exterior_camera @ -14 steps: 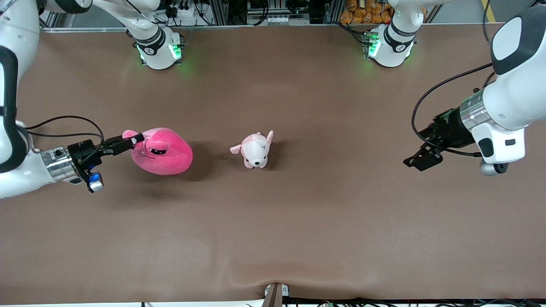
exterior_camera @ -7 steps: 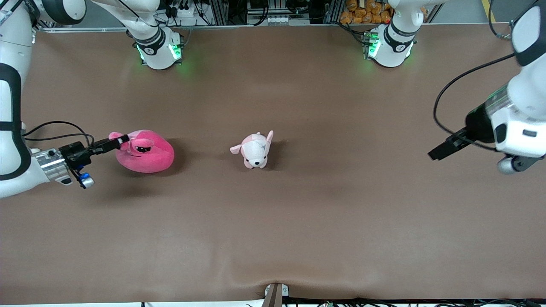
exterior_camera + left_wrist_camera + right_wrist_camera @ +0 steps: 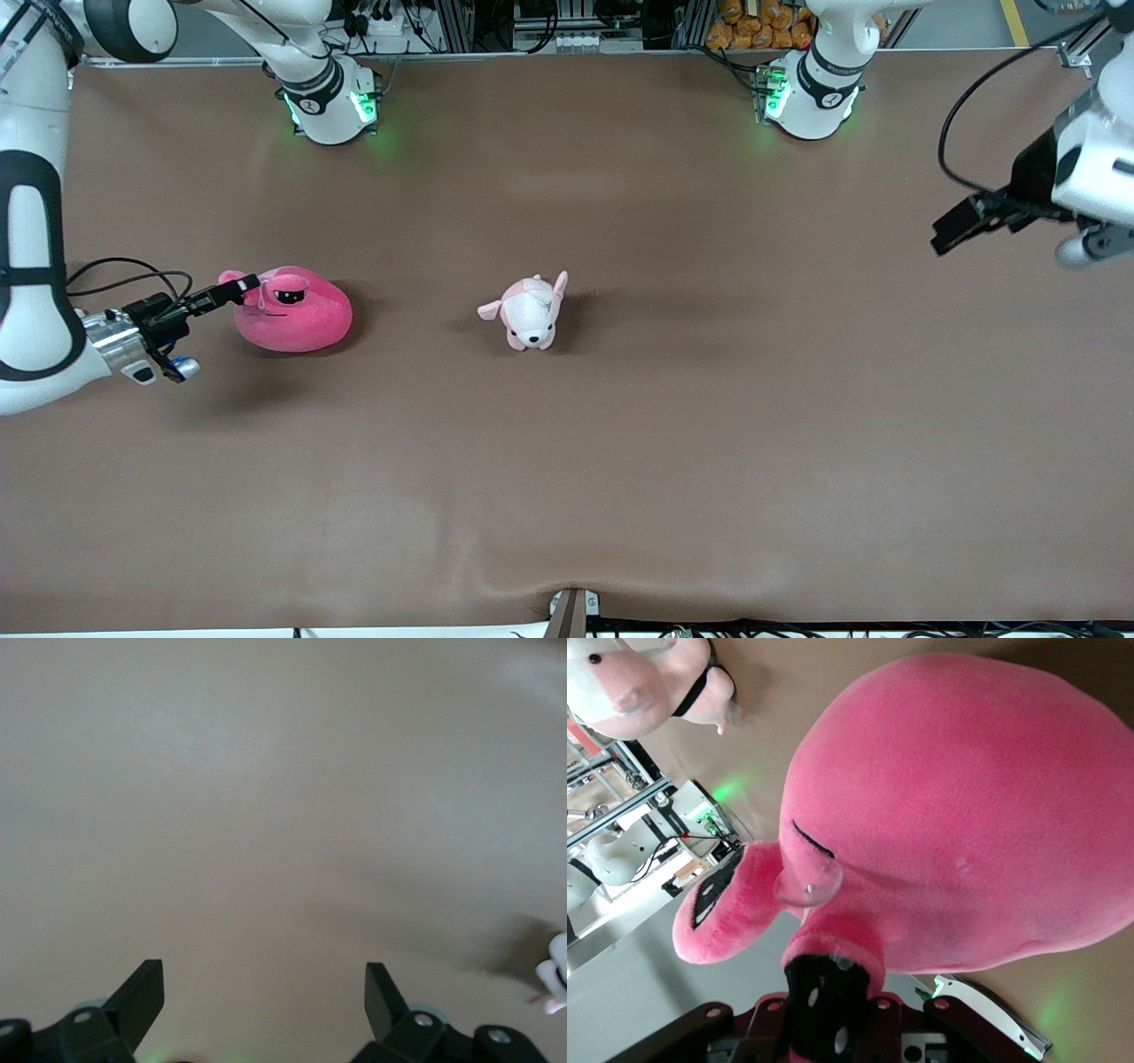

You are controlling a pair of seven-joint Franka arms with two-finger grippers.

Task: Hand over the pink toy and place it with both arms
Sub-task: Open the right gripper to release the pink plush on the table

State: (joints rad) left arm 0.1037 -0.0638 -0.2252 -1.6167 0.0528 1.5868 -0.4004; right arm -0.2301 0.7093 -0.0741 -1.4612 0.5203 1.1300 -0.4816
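The right gripper [image 3: 237, 285] is clamped on the pink toy [image 3: 297, 312], resting on the tabletop [image 3: 673, 425] beside the puppy [image 3: 530, 312] toward the right arm's end, while the left gripper [image 3: 952, 232] hangs spread apart.

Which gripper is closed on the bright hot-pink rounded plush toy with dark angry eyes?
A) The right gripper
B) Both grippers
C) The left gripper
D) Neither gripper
A: the right gripper pinches an ear-like flap of the hot-pink plush toy at the right arm's end of the table, while the left gripper hangs open over bare table at the left arm's end.
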